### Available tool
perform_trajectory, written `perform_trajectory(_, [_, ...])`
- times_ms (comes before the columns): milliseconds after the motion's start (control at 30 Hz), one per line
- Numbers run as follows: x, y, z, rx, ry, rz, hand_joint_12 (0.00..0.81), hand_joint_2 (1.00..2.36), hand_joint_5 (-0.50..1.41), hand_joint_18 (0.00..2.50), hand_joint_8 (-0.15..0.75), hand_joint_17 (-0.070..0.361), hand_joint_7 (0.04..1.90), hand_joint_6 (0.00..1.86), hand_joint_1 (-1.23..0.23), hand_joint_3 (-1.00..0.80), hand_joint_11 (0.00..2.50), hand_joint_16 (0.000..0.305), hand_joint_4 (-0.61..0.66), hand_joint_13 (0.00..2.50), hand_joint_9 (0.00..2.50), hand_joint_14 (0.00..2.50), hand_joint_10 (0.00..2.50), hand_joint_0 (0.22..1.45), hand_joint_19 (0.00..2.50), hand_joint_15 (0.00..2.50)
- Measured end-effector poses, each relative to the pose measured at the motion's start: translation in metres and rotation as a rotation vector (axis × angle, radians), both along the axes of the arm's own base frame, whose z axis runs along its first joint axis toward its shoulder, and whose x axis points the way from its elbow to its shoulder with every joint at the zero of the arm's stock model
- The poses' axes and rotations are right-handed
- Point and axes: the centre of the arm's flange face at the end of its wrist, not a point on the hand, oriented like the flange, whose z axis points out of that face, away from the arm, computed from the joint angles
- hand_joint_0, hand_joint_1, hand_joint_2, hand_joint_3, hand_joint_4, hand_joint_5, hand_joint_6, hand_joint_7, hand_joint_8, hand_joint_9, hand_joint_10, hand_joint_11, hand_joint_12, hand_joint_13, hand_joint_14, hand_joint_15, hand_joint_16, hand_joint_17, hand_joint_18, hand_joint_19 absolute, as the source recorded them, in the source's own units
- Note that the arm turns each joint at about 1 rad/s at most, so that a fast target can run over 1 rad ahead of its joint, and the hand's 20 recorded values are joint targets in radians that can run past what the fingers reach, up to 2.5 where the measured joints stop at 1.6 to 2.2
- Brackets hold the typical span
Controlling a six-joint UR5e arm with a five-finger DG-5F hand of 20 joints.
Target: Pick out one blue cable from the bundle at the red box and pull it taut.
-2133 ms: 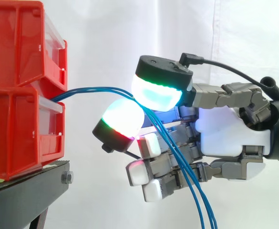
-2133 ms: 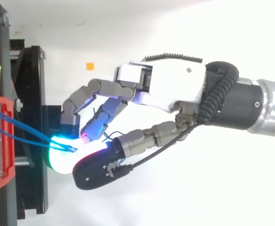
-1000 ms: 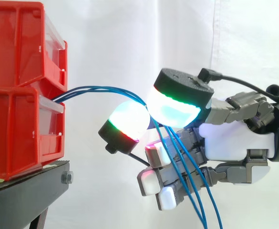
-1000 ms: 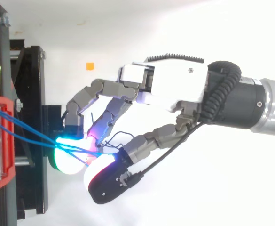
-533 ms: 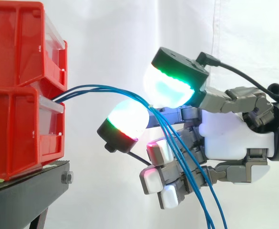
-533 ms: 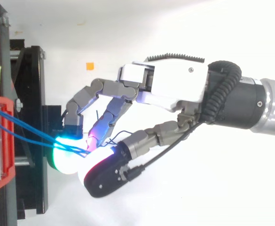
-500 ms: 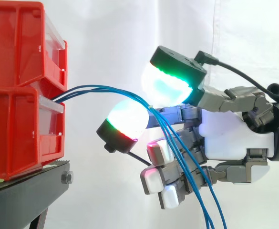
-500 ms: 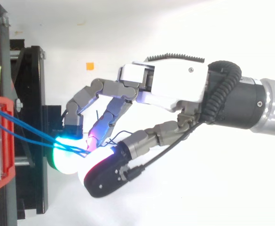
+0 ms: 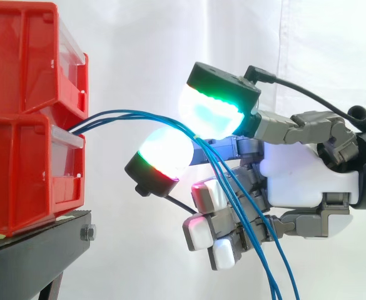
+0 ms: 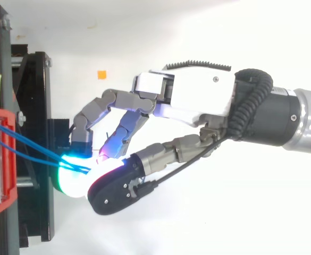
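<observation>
Side view: blue cables (image 9: pixel 132 115) run slack from the lower red bin (image 9: pixel 20 169), arc over and drop past the hand (image 9: pixel 301 175). Its upper pad (image 9: pixel 211 115) is about as high as half a second ago, and the pinch closes on several strands, not one. Nothing taut yet. Contents of the upper red bin (image 9: pixel 20 56) are hidden.

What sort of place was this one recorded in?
Probably a robotics lab test rig: red bins on a black stand before a white curtain, and a robot hand at blue cables.
</observation>
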Motion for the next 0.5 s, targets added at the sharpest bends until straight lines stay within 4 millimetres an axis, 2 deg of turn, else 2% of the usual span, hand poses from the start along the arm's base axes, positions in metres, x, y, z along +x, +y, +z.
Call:
perform_trajectory(233, [0.0005,-0.0003,0.0008,0.0,-0.002,0.0,0.36,1.01,-0.14,0.96,0.286,0.106,0.87,0.94,-0.83,-0.38,0.75,0.047,-0.06,1.02,1.11,0.02,0.03,0.71,0.53,0.52])
perform_trajectory(500, [0.0007,0.0001,0.0012,0.0,-0.003,0.001,0.354,1.0,-0.14,0.99,0.284,0.106,0.84,0.95,-0.86,-0.5,0.75,0.047,-0.11,1.03,1.15,0.02,0.03,0.74,0.53,0.52])
